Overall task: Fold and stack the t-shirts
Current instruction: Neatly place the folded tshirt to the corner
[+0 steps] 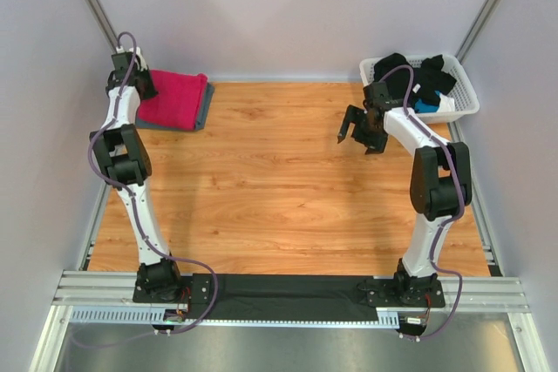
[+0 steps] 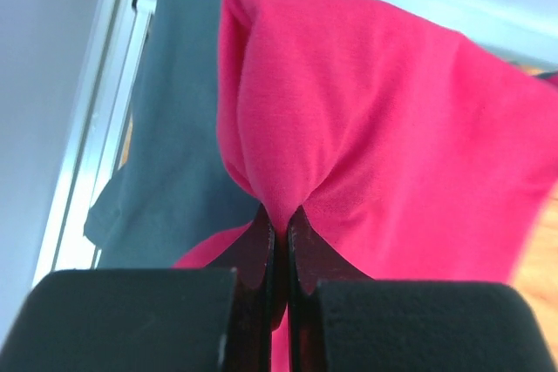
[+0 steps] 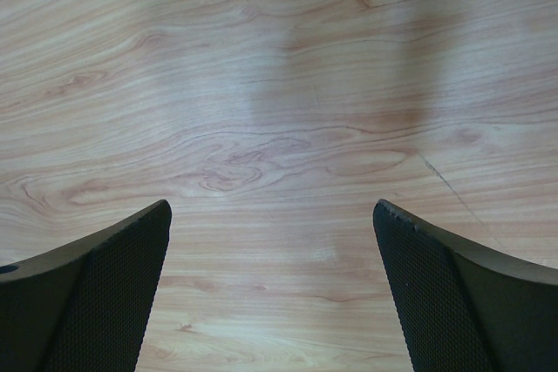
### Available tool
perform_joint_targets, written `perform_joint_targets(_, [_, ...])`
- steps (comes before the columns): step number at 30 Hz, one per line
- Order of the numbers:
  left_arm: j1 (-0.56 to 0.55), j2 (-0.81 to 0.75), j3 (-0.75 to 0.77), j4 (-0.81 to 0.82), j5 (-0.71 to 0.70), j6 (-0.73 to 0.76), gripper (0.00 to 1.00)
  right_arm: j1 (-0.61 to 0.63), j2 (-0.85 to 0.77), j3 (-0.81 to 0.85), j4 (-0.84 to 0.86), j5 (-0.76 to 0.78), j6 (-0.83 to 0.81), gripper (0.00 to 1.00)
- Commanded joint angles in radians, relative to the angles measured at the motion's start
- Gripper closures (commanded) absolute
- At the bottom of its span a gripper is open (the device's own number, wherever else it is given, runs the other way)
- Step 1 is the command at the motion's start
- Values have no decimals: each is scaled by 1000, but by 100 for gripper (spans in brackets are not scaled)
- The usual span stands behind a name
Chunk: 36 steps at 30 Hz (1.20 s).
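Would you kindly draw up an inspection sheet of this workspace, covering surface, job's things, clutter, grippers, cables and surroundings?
Surface: wooden table, a thin dark scratch seen.
Job's things: magenta t-shirt lying on the grey t-shirt, far left corner.
Clutter: white basket at far right, holding dark clothes.
Grippers: left gripper shut on a pinch of the magenta t-shirt; right gripper open, holding nothing, over wood.
Cables: purple cables run along both arms, looping at the bases.
Surroundings: pale walls; metal rail at the near edge.
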Motion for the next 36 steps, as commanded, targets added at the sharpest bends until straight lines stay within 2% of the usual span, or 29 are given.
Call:
perform_joint_targets(1, [17, 40, 22, 92, -16, -33, 100, -2, 15, 63, -38, 14, -11, 0])
perform_joint_targets(4, [23, 113, 92, 73, -19, -35, 99, -2, 10, 77, -44, 11, -14, 0])
perform_joint_targets(7, [28, 143, 154, 57, -17, -55, 85, -2, 15, 112, -63, 0, -23, 0])
perform_joint_targets(8, [28, 137, 146, 53, -34, -63, 59, -2, 15, 123, -66, -5, -28, 0])
perform_joint_targets(10, [26, 103, 126, 49, -52, -72, 35, -2, -4, 143, -67, -23, -46, 0])
perform_joint_targets(11, [28, 86, 103, 46, -72, -79, 2, -2, -14, 146, -61, -32, -52, 0])
perform_joint_targets(15, [28, -50, 25, 11, -105, -89, 0, -2, -102, 143, -23, -46, -86, 0])
perform_joint_targets(21, [28, -389, -200, -51, -112, -125, 0, -4, -322, 86, -6, -49, -114, 0])
perform_joint_targets(22, [28, -482, -267, -63, -105, -133, 0, -2, -358, 69, 3, -48, -115, 0])
perform_joint_targets(24, [28, -582, -343, -74, -54, -148, 0, -2, -427, 6, 40, -52, -121, 0])
perform_joint_targets(25, [30, -682, -422, -74, -25, -155, 0, -2, -494, -15, 51, -60, -126, 0])
perform_joint_targets(29, [28, -921, -607, -98, 148, -199, 0, -2, -651, -98, 68, -68, -143, 0])
perform_joint_targets(33, [26, -1202, -748, -196, 188, -218, 0, -2, -836, -204, 98, -80, -154, 0])
perform_joint_targets(36, [26, -1340, -848, -239, 184, -192, 0, -2, -963, -311, 132, -69, -132, 0])
